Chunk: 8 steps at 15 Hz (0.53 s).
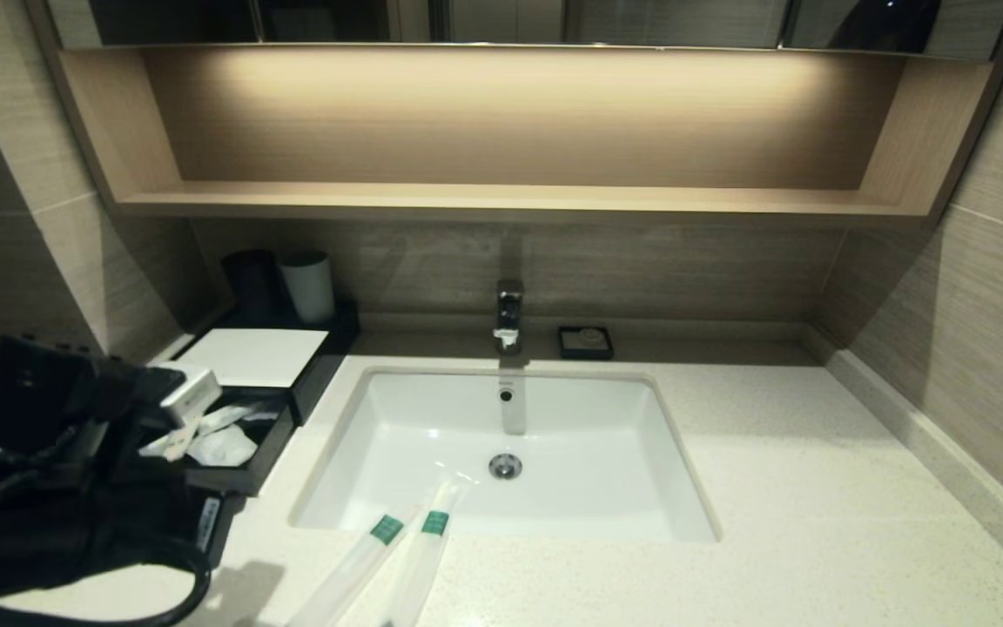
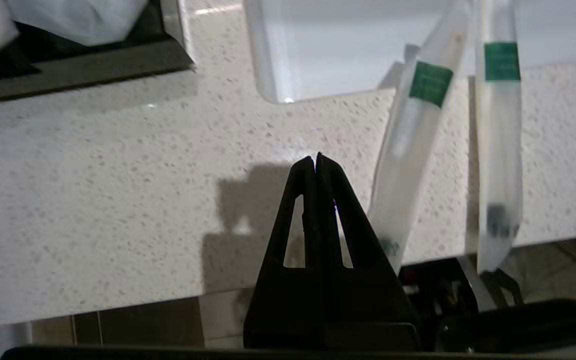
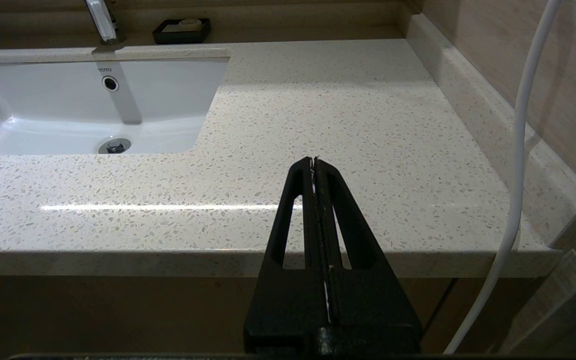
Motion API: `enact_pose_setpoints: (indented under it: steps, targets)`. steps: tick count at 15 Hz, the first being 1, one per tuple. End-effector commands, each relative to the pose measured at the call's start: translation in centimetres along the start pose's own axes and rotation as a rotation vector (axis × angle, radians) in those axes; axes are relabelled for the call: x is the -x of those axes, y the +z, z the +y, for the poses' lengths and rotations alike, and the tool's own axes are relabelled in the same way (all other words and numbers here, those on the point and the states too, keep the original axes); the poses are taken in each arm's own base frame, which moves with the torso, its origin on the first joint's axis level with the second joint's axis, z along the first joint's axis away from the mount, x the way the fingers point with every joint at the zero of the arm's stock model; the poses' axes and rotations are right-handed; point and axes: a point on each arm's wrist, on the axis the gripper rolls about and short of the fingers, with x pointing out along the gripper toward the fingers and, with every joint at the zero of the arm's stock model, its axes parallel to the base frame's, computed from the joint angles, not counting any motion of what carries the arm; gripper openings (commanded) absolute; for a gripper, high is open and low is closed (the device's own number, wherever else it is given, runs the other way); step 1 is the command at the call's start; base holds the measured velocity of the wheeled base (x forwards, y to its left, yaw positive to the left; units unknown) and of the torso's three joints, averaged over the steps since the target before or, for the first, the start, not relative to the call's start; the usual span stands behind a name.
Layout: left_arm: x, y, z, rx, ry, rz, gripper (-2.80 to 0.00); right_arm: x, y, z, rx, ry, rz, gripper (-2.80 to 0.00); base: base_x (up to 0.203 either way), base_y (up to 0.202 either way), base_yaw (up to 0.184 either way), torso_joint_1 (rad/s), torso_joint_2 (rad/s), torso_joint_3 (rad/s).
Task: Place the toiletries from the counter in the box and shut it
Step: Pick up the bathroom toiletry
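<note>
Left pincer (image 2: 315,160), closed and empty, hangs over the bench (image 2: 118,190) front; two sachets (image 2: 408,165) lie just beside it, long axes pointing toward the sink (image 1: 510,435), far from the closed right pincer (image 3: 314,161)

**Three cameras over one vanity**

The head camera looks forward and down from well above the bench (image 1: 815,488), the sink (image 1: 554,435) dead centre and the faucet (image 1: 508,318) at 12 o'clock. The left wrist camera hangs close over the bench's front edge, facing the sink's near corner (image 2: 278,75) and two sachets (image 2: 408,150). The right wrist camera sits low off the front edge, facing across bare bench (image 3: 343,125). All three share the sink.
</note>
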Motion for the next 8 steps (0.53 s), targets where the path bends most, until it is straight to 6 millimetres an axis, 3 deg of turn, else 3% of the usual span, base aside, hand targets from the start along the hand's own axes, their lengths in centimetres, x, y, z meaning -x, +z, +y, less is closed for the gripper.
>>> enact_pose_setpoints:
  steps: [1, 8]
  targets:
    - [1.5, -1.5, -0.2, -0.005, -0.106, 0.001, -2.80, 0.0, 0.0, 0.0, 0.000, 0.000, 0.001, -2.80, 0.000, 0.000, 0.000, 0.000, 0.00, 0.000]
    - [2.1, -4.7, -0.3, -0.007, -0.266, 0.075, -2.80, 0.0, 0.0, 0.0, 0.000, 0.000, 0.001, -2.80, 0.000, 0.000, 0.000, 0.000, 0.00, 0.000]
